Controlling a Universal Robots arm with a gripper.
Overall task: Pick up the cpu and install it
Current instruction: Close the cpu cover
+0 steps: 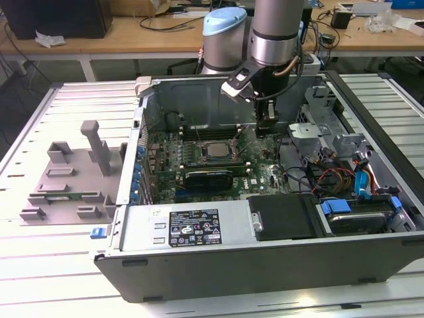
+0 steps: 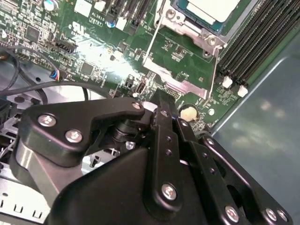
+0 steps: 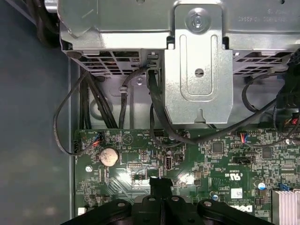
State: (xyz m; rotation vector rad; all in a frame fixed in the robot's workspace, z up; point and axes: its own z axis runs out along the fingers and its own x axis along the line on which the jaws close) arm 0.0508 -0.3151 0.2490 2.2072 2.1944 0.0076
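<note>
The cpu (image 1: 215,150), a flat silver-grey square, lies in its socket in the middle of the motherboard (image 1: 258,173) inside the open computer case. The second wrist view shows one corner of the cpu (image 2: 211,8) inside the metal socket frame (image 2: 187,35), with a thin wire lever (image 2: 151,40) running along the frame's side. My gripper (image 1: 265,129) hangs just to the exterior view's right of the socket, low over the board. Its black fingers (image 2: 161,101) are shut together with nothing between them. Their tip (image 3: 161,183) points at the green board near a round coin battery (image 3: 108,156).
A long black expansion card (image 1: 209,177) lies in front of the socket and memory slots (image 2: 253,42) behind it. A metal drive cage (image 3: 199,70) with cables stands at the exterior view's right. The power supply (image 1: 192,228) fills the case front. A grey fixture (image 1: 66,179) sits outside, left.
</note>
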